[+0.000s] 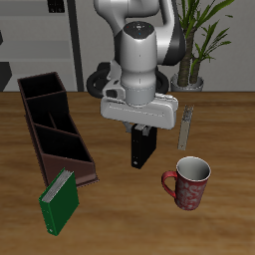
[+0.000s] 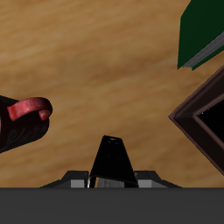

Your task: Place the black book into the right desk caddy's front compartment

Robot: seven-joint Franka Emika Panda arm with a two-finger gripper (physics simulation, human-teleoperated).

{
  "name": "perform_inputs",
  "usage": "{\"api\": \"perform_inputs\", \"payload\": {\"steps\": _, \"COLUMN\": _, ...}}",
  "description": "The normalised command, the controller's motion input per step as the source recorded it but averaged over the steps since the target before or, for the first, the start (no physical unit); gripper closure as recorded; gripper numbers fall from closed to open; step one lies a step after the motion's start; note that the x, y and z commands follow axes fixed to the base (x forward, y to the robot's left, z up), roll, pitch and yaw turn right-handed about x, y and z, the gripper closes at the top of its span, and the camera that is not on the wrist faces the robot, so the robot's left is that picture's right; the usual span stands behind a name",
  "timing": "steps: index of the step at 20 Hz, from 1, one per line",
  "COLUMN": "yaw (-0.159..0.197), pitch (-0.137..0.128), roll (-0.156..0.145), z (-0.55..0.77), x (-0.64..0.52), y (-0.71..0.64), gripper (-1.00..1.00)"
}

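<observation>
My gripper (image 1: 140,127) is shut on the top of the black book (image 1: 143,149), which hangs upright below it near the middle of the table. In the wrist view the black book (image 2: 112,161) sits between my fingers. I cannot tell whether its lower edge touches the table. The right desk caddy (image 1: 40,134), a long maroon-brown open box with slanted dividers, lies apart from the book, running from the back toward the front edge. A corner of the caddy (image 2: 203,118) shows in the wrist view.
A green book (image 1: 58,202) stands at the caddy's front end and also shows in the wrist view (image 2: 199,31). A red mug (image 1: 187,183) stands nearer the front edge beside the black book, seen too in the wrist view (image 2: 22,118). A thin grey object (image 1: 186,126) and a potted plant (image 1: 194,60) are farther back.
</observation>
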Motion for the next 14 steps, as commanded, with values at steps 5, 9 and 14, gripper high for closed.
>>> {"api": "perform_inputs", "payload": {"steps": 5, "yaw": 0.138, "pitch": -0.12, "roll": -0.072, "z": 0.89, "x": -0.2, "y": -0.55, "gripper": 1.0}}
{"api": "perform_inputs", "payload": {"steps": 9, "yaw": 0.165, "pitch": -0.051, "roll": -0.05, "z": 0.54, "x": -0.26, "y": -0.49, "gripper": 1.0}}
{"api": "perform_inputs", "payload": {"steps": 14, "yaw": 0.168, "pitch": -0.008, "roll": -0.081, "z": 0.21, "x": -0.24, "y": -0.5, "gripper": 1.0}}
